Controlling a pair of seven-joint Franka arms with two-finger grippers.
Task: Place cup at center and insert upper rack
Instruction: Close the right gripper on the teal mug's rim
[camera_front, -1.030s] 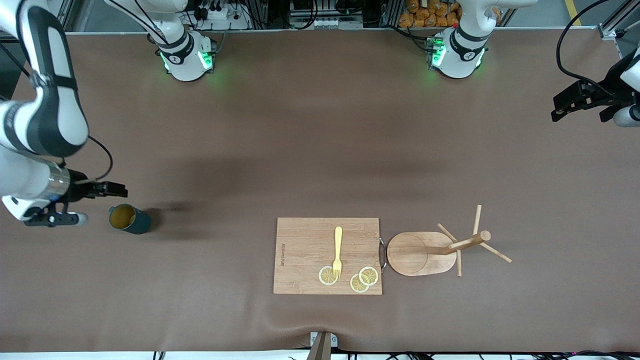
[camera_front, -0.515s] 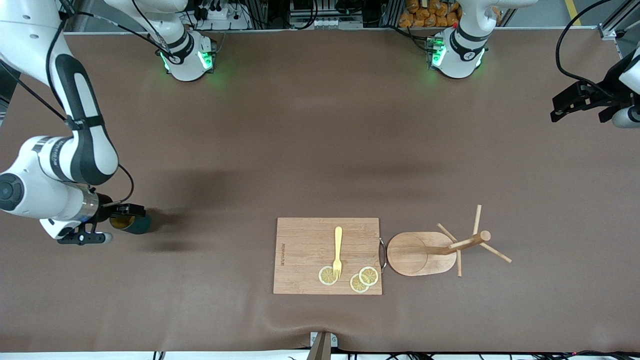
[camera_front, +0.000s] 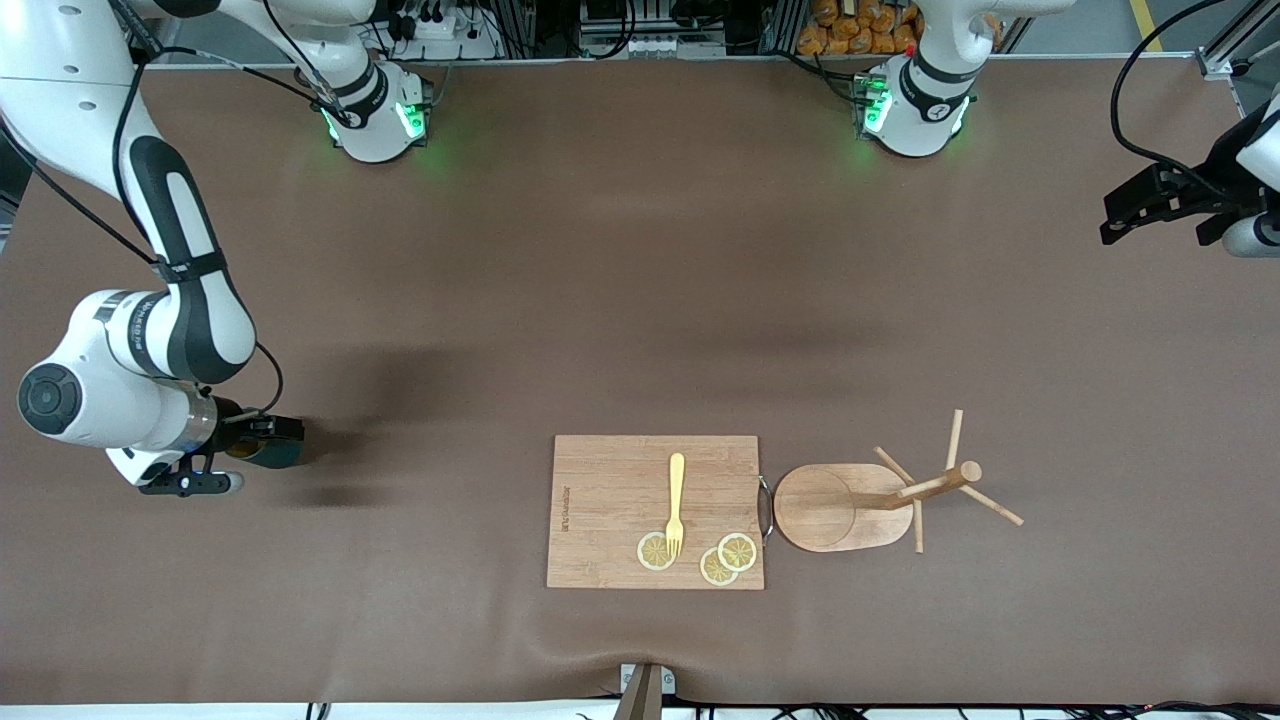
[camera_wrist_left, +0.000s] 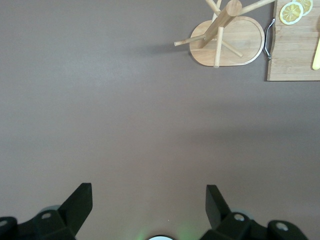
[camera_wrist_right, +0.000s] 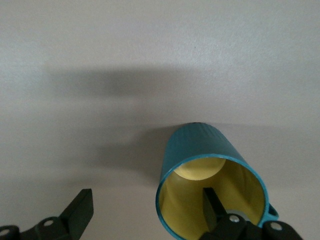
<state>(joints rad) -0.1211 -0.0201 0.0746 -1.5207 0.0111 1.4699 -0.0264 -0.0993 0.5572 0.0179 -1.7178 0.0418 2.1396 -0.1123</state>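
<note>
The teal-green cup stands on the table toward the right arm's end, largely covered by my right gripper. In the right wrist view the cup shows its yellow inside. My right gripper is open and straddles the cup's wall, with one finger inside the mouth and the other outside. The wooden upper rack stands on its oval base beside the cutting board, toward the left arm's end. My left gripper waits open over that end of the table; its wrist view shows the upper rack and the gripper holding nothing.
A rectangular wooden cutting board lies near the front camera at the table's middle, carrying a yellow fork and lemon slices. Brown mat covers the whole table.
The right arm has swung in and lowered its gripper onto the cup, one finger now inside it. The cup, the rack and the left arm have stayed put.
</note>
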